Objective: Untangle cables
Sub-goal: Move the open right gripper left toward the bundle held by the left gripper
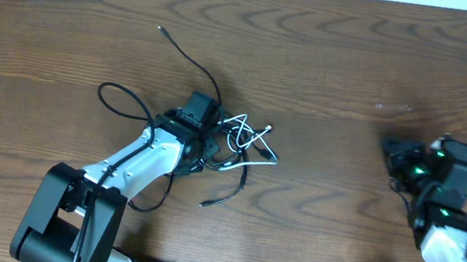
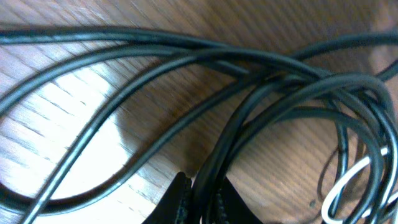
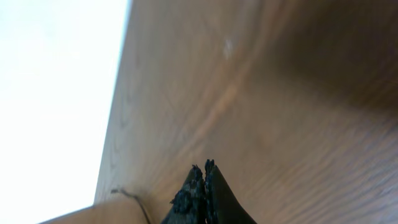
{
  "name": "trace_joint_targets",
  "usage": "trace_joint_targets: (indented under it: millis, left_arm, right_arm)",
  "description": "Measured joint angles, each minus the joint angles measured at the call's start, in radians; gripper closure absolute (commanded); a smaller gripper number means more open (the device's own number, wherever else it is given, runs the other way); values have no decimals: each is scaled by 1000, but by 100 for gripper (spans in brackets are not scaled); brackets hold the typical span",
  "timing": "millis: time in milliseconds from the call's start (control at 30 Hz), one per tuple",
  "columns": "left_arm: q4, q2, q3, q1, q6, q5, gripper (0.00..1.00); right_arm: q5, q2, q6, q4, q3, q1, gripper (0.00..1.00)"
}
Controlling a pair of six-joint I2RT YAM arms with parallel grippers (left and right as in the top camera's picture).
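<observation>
some cables [image 1: 241, 139] in left end effector [image 2: 202, 190]; right end effector [image 3: 202, 180] closed

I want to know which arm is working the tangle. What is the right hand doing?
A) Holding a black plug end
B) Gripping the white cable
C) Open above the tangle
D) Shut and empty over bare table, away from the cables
D: the right hand has its fingers pressed together with only the wooden table around it, while the cables lie far off at the left hand.
</observation>
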Motion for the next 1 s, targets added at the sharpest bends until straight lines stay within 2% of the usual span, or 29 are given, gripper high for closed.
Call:
trace_joint_targets:
  millis: [67,133,200,300,400,600,700,867,1000]
  left_arm:
    - [5,0,0,1,-46,1,87]
    - [40,0,-1,0,-80,29,92]
    - [122,0,-4,0,-80,87,92]
    - [354,3,-7,-8,30,227,92]
    - [499,4,-4,-31,194,372,92]
    - [517,4,-4,-50,415,507,92]
    - [517,4,-4,-50,478,532,92]
    - [524,4,-4,-53,520,554,92]
    - [536,4,-4,-74,533,563,92]
  right_arm:
    - [3,-50,-52,-24,0,-32,98]
    - [4,-83,-90,-63,0,-43,91]
    - [3,-100,-118,-103,0,-43,81]
    - [-11,-102,-153,-163,0,-43,71]
    - [-74,-102,-214,-187,-2,-43,60]
    - [-325,-102,-433,-187,-2,-43,35]
    - [-457,-102,-539,-204,-2,-43,27]
    - [-610,-102,-671,-235,-2,-21,26]
    - [-694,-102,-802,-250,-2,74,17]
